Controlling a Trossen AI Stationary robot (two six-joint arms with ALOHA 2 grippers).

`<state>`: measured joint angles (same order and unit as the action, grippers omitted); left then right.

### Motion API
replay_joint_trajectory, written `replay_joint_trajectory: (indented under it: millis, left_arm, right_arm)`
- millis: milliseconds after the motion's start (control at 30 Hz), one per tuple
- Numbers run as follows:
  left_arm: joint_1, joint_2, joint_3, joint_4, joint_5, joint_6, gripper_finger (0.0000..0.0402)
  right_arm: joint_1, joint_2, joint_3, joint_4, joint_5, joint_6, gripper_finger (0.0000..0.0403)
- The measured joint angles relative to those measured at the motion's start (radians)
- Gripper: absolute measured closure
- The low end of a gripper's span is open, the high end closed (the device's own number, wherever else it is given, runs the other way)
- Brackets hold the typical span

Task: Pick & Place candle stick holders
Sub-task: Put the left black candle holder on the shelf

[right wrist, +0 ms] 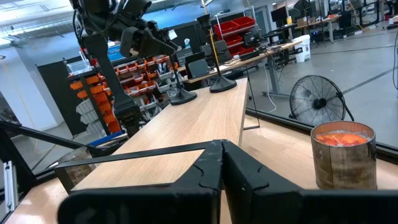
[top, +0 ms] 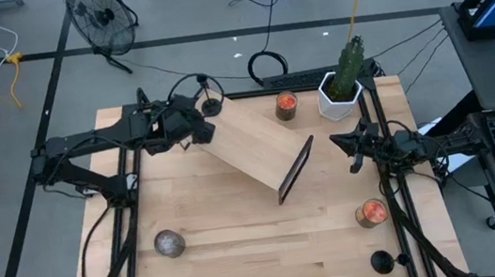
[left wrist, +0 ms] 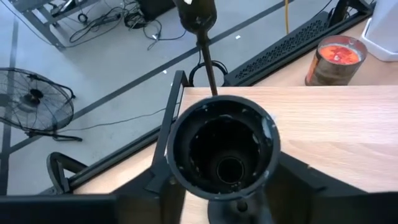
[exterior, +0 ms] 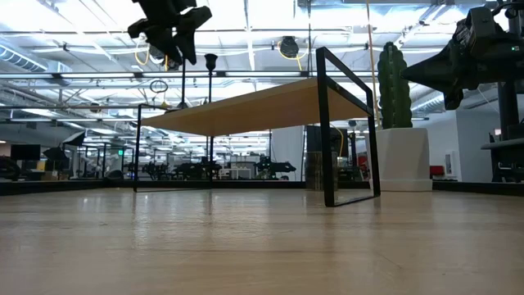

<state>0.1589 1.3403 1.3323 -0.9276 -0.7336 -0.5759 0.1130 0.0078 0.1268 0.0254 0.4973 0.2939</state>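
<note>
A wooden shelf (top: 253, 147) with a black frame stands aslant in the middle of the table. My left gripper (top: 201, 130) hangs over the shelf's far left end, closing on a black candle stick holder (left wrist: 224, 149). A second holder (right wrist: 217, 84) stands by its base on the same end of the shelf. A third holder (top: 381, 259) stands at the table's near right corner. My right gripper (top: 348, 145) is shut and empty, just right of the shelf's black frame. My left gripper comes at the holder from above, at a slant, high up on its thin stem (right wrist: 176, 65). In the left wrist view the holder's round hollow top (left wrist: 224, 149) hides the fingertips and any contact. The holder is upright, with its base (right wrist: 183, 96) at the shelf top.
A white pot with a green plant (top: 341, 89) stands at the far right. One candle jar (top: 286, 105) stands beside it and another (top: 370, 211) at the near right. A round grey object (top: 168, 244) lies at the near left. Black frame rails run along the table's edges.
</note>
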Motion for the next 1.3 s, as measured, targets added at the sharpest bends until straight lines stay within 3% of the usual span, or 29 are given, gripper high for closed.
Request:
replay_joint_trajectory:
  millis: [300,467,767,967,1300]
  left_arm:
    - [0.000,0.000,0.000,0.002,-0.028,0.036,0.0323]
    - [0.000,0.000,0.000,0.012,-0.042,0.048,0.0351]
    - [0.000,0.000,0.000,0.056,-0.087,0.051,0.0349]
    - [0.000,0.000,-0.003,0.122,-0.196,0.038,0.0359]
    - [-0.009,-0.030,-0.105,0.196,-0.323,-0.146,0.0348]
  right_arm:
    - [0.000,0.000,0.000,0.000,0.000,0.000,0.0399]
    - [0.000,0.000,0.000,0.000,0.000,0.000,0.0399]
    - [0.000,0.000,0.000,0.000,0.000,0.000,0.0399]
    - [0.000,0.000,0.000,0.000,0.000,0.000,0.0399]
    - [0.000,0.000,0.000,0.000,0.000,0.000,0.0399]
